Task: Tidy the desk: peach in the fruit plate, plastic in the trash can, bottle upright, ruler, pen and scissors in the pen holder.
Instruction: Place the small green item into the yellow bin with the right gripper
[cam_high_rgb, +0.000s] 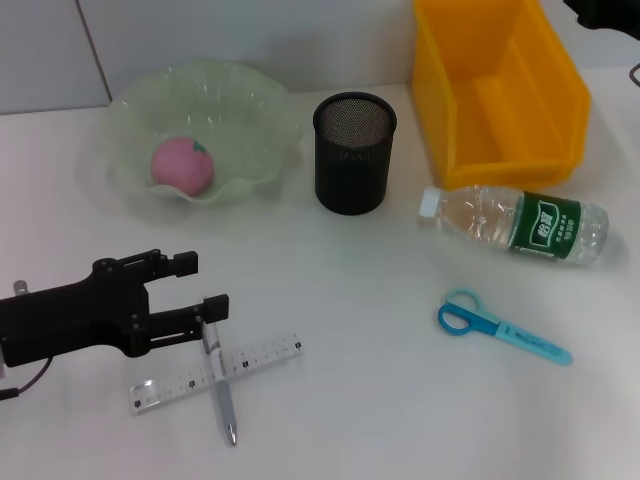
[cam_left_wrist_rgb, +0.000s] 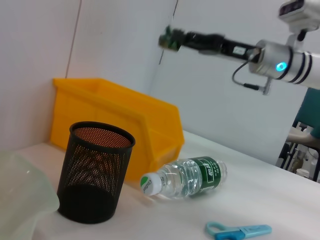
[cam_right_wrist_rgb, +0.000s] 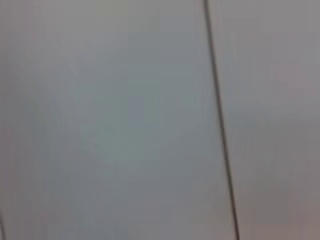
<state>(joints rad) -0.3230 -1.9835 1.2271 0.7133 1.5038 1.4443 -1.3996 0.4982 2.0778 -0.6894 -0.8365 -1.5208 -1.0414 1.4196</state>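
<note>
The pink peach (cam_high_rgb: 182, 165) lies in the pale green fruit plate (cam_high_rgb: 245, 95) at the back left. Beside the plate stands the black mesh pen holder (cam_high_rgb: 354, 152) (cam_left_wrist_rgb: 95, 172), and the yellow trash can (cam_high_rgb: 500, 90) (cam_left_wrist_rgb: 125, 117) is at the back right. The bottle (cam_high_rgb: 515, 225) (cam_left_wrist_rgb: 185, 177) lies on its side in front of the can. The blue scissors (cam_high_rgb: 500, 327) (cam_left_wrist_rgb: 239, 231) lie flat at the right front. The pen (cam_high_rgb: 221, 385) crosses the clear ruler (cam_high_rgb: 262, 355) at the left front. My left gripper (cam_high_rgb: 203, 285) is open, one finger at the pen's top end. Plastic is in view.
The white desk (cam_high_rgb: 360, 420) carries everything. My right arm (cam_left_wrist_rgb: 225, 47) is held high above the desk's right side, and its dark edge (cam_high_rgb: 605, 10) shows at the top right of the head view. The right wrist view shows only a grey wall.
</note>
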